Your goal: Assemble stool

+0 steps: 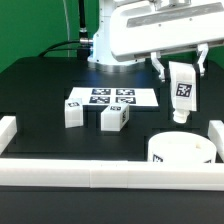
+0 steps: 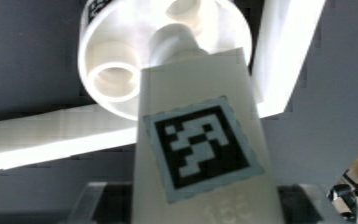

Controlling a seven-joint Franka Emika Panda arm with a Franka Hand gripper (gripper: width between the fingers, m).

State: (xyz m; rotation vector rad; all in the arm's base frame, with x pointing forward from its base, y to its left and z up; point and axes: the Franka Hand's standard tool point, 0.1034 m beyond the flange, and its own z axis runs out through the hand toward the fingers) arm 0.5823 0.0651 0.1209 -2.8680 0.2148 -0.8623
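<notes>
My gripper point(image 1: 182, 72) is shut on a white tagged leg block point(image 1: 183, 94), which hangs upright above the table at the exterior view's right. The round white seat point(image 1: 181, 152) sits below it and nearer the front, by the front rail. In the wrist view the held leg point(image 2: 197, 130) runs from between the fingers point(image 2: 114, 200) out toward the seat point(image 2: 119, 60), whose round sockets show; the leg's tip overlaps the seat's face. Two more tagged leg blocks point(image 1: 75, 111) point(image 1: 115, 117) lie on the black table left of centre.
The marker board point(image 1: 112, 97) lies flat behind the two loose blocks. White border rails run along the front point(image 1: 90, 172), the exterior view's left point(image 1: 8, 132) and the exterior view's right point(image 1: 216, 133). The arm's base point(image 1: 100, 45) stands at the back.
</notes>
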